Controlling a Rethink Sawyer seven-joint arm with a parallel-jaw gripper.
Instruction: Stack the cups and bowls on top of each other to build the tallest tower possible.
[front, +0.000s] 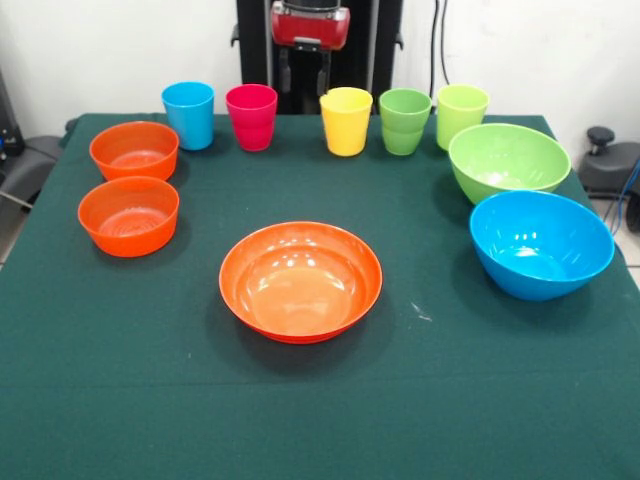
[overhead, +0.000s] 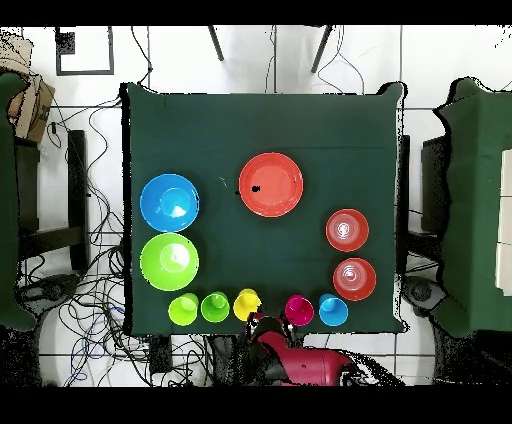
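Five cups stand in a row along the table's far edge: sky blue (front: 188, 115), pink (front: 251, 117), yellow (front: 346, 121), green (front: 404, 121) and light green (front: 461, 115). A wide orange bowl (front: 300, 282) sits at the middle. Two small orange bowls (front: 134, 150) (front: 128, 215) sit at the left. A lime green bowl (front: 508, 162) and a blue bowl (front: 540, 244) sit at the right. All stand apart, upright, nothing stacked. My gripper (front: 304, 88) hangs open and empty behind the pink and yellow cups; it also shows in the overhead view (overhead: 260, 322).
The table is covered with a dark green cloth (front: 120, 380). In the overhead view, the wide orange bowl (overhead: 271, 184) is central and the cups line the edge by the robot's base (overhead: 300, 365). Chairs and cables surround the table.
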